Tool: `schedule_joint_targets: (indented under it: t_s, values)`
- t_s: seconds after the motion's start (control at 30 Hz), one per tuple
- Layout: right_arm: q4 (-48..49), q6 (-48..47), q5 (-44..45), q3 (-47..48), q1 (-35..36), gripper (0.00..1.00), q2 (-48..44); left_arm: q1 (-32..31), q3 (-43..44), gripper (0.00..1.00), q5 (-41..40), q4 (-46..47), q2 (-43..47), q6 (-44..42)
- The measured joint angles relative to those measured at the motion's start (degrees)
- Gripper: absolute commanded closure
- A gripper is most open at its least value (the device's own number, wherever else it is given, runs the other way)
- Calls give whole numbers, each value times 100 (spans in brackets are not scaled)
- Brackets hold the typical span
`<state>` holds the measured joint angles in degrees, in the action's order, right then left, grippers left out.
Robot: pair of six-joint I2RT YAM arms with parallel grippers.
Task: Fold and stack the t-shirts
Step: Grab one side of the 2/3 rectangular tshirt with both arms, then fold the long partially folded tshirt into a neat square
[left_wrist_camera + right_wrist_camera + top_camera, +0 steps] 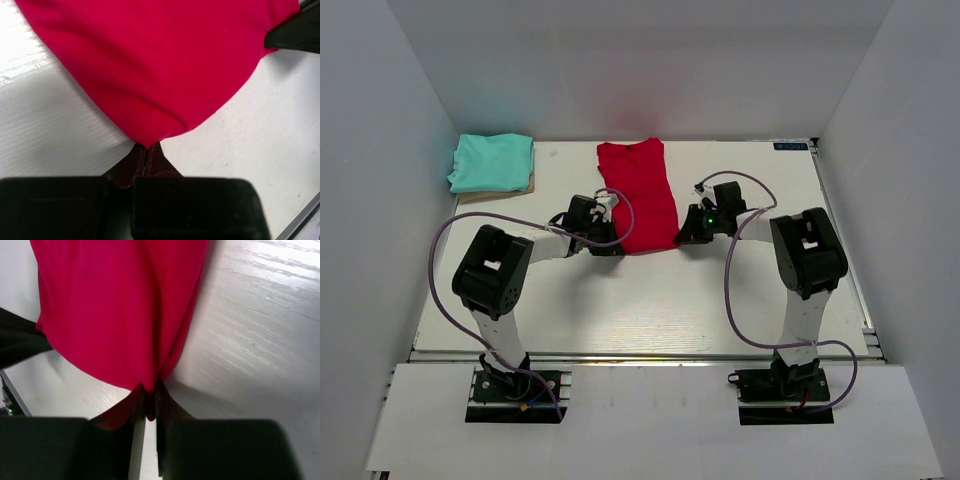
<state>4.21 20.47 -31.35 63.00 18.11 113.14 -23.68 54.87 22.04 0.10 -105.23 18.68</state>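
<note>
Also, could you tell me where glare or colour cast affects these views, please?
Top external: sharp, even, with a red tint on the back wall above the red t-shirt. Left wrist: the table glares white at left. Right wrist: glare streaks top right.

Cannot see the near corners of the red t-shirt (642, 195) from above, covered at 7 o'clock by the left claw (608, 243) and at 5 o'clock by the right claw (686, 237). Cannot tell what the tan layer (520, 192) under the teal t-shirt (492, 161) is, only a sliver showing. Cannot read the dark label (790, 146) at the 1 o'clock corner of the desk (620, 310), too small. Cannot follow the red cloth past the 12 o'clock edge in either wrist view. Cannot make out more than a dark wedge of the opposite claw, clipped at 2 o'clock in the left wrist view, 9 o'clock in the right.
</note>
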Motion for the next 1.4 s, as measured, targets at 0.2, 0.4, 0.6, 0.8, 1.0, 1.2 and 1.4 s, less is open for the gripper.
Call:
schedule_joint_targets:
  t_s: [0.2,0.4,0.6,0.8,1.0,1.2,1.4]
  values:
    - [39,4,-52,-105,0,100,-44,-7,-31,100,-11,50,11,31]
    - [-201,-28,-74,-750,31,100,-881,-35,-859,100,-11,-50,850,280]
    - [-826,-68,-153,-1648,105,100,-2363,-286,-1510,100,343,-621,2411,542]
    - [-1862,-111,-354,-2061,219,100,-3707,-407,-1335,100,640,-1759,3580,485]
    - [-2900,-396,-494,-1370,238,100,-4234,-415,-713,100,933,-2415,3838,380]
    - [-3456,-595,-776,-553,214,100,-3971,-337,-234,100,669,-2870,3786,354]
    - [-3727,-579,-831,328,184,100,-3110,-293,282,100,186,-2796,3220,413]
